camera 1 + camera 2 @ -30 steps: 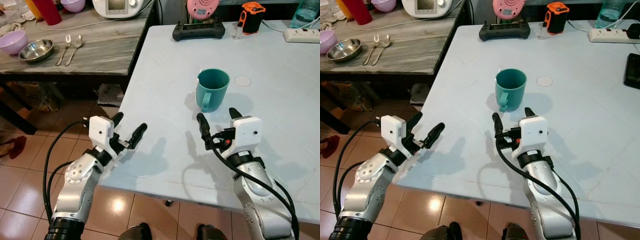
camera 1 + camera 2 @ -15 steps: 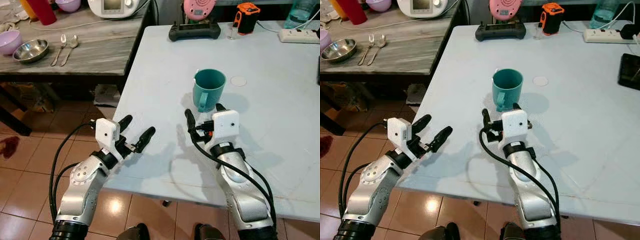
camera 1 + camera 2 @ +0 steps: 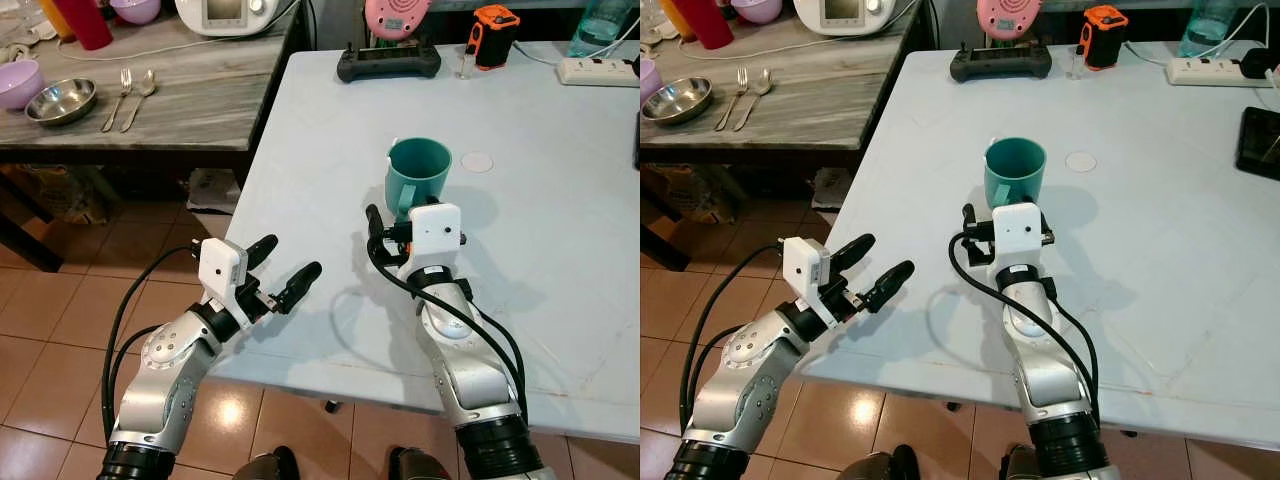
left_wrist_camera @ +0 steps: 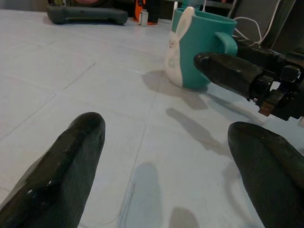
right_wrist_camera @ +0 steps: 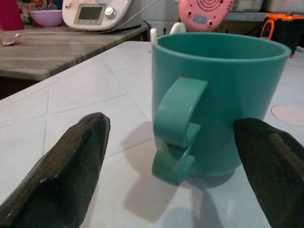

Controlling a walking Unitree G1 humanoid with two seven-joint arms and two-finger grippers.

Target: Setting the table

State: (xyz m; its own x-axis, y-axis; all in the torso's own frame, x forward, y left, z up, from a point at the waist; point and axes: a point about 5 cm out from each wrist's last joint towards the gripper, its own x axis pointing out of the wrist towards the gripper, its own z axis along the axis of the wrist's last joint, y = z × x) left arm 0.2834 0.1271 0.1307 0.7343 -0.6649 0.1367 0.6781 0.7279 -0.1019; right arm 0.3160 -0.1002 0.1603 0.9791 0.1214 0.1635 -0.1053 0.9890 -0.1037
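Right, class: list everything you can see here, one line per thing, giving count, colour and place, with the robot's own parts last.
Mug: one, teal, upright on the white table, handle toward the robot.
Controller: one, black, far edge of the white table.
Power strip: one, white, far right of the white table.
Orange-and-black device: one, beside the controller.
Steel bowl: one, silver, on the grey side table.
Fork and spoon: one each, silver, beside the steel bowl.
Purple bowls: two, left end and far side of the side table.
Left gripper: black fingers, open, at the table's near-left edge.
Right gripper: black fingers, open, either side of the mug's handle.
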